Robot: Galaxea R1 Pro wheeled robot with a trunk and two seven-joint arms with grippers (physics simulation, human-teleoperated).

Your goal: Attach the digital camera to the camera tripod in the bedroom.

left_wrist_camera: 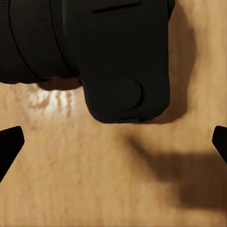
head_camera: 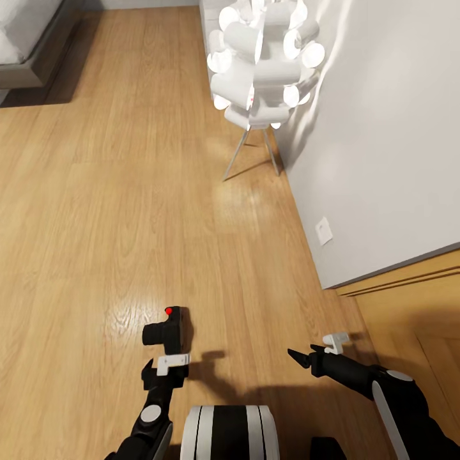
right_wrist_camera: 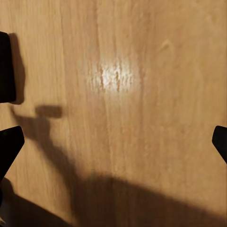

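Note:
The digital camera (head_camera: 167,332) is black with a red button on top, and it lies on the light wood floor just ahead of my left gripper (head_camera: 163,365). In the left wrist view the camera body and lens (left_wrist_camera: 109,52) loom close beyond the left gripper (left_wrist_camera: 113,146). That gripper's dark fingertips (left_wrist_camera: 9,144) stand wide apart with nothing between them. My right gripper (head_camera: 316,350) hovers open over bare floor to the right, also seen as the right gripper (right_wrist_camera: 113,146). The camera tripod is out of view.
A white floor lamp (head_camera: 262,57) on thin metal legs stands ahead against the light grey wall (head_camera: 383,140), which has a socket (head_camera: 324,230). A grey bed corner (head_camera: 25,45) sits at far left. A wooden threshold (head_camera: 409,275) lies at right.

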